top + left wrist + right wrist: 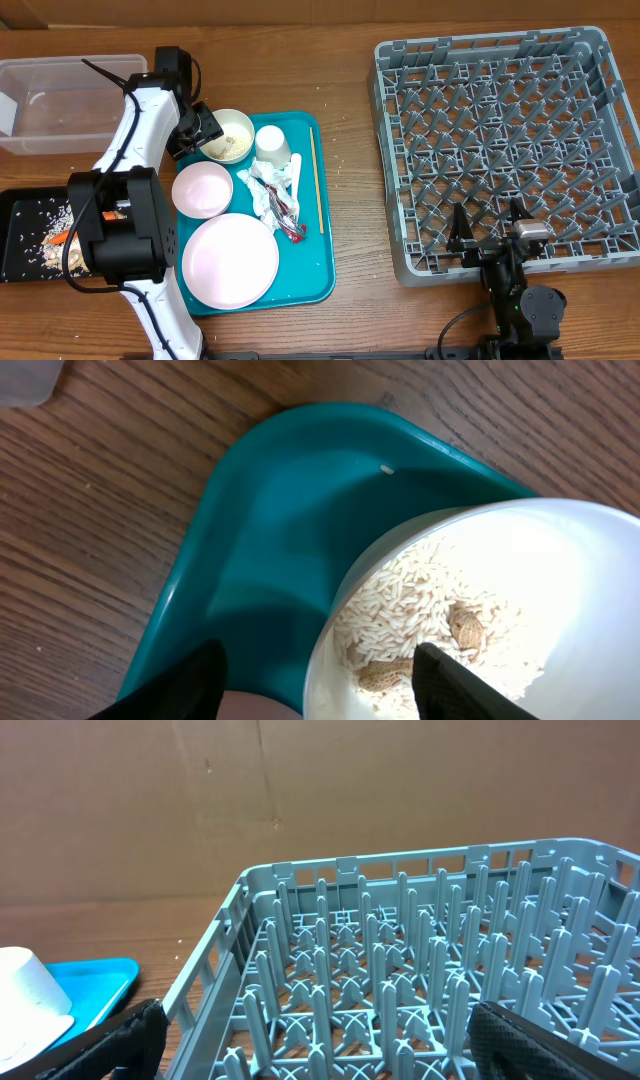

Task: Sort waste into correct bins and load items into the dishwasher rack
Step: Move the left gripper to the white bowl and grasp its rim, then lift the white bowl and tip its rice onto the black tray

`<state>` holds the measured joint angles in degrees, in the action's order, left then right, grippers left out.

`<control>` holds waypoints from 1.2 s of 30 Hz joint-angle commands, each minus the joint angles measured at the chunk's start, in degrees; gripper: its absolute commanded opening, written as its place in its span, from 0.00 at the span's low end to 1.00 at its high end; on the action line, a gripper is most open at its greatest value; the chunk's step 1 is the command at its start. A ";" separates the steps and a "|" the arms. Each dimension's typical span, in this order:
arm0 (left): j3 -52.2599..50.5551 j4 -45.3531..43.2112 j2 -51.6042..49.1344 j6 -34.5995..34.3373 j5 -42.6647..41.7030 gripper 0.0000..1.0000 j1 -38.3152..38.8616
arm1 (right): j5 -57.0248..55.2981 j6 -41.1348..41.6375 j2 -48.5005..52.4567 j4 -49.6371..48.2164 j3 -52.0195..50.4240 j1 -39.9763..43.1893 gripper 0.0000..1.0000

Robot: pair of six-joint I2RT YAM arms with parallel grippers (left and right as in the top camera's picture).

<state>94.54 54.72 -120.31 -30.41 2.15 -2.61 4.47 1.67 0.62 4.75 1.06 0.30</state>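
A white bowl point(236, 133) holding rice and food scraps sits at the far left corner of the teal tray point(318, 262). My left gripper point(203, 137) is open and straddles the bowl's left rim. In the left wrist view one finger is over the tray point(270, 530) and the other is inside the bowl point(520, 590) above the rice, with the gripper point(315, 682) not closed on the rim. My right gripper point(489, 238) is open and empty at the near edge of the grey dishwasher rack point(400, 150). It also shows in the right wrist view point(320, 1040), over the rack point(400, 970).
The tray also holds a white cup point(272, 143), a pink bowl point(202, 189), a pink plate point(229, 260), a crumpled wrapper point(272, 192) and a chopstick point(315, 180). A clear bin point(60, 100) stands at the far left. A black tray point(25, 205) with food waste lies below it.
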 commanded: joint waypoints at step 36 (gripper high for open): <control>-1.03 1.07 -0.35 3.45 -1.70 0.16 0.02 | -0.35 -0.20 -0.46 -0.20 -0.59 0.04 1.00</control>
<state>93.95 55.94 -120.31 -26.98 0.67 -2.61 4.45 1.65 0.62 4.73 1.06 0.30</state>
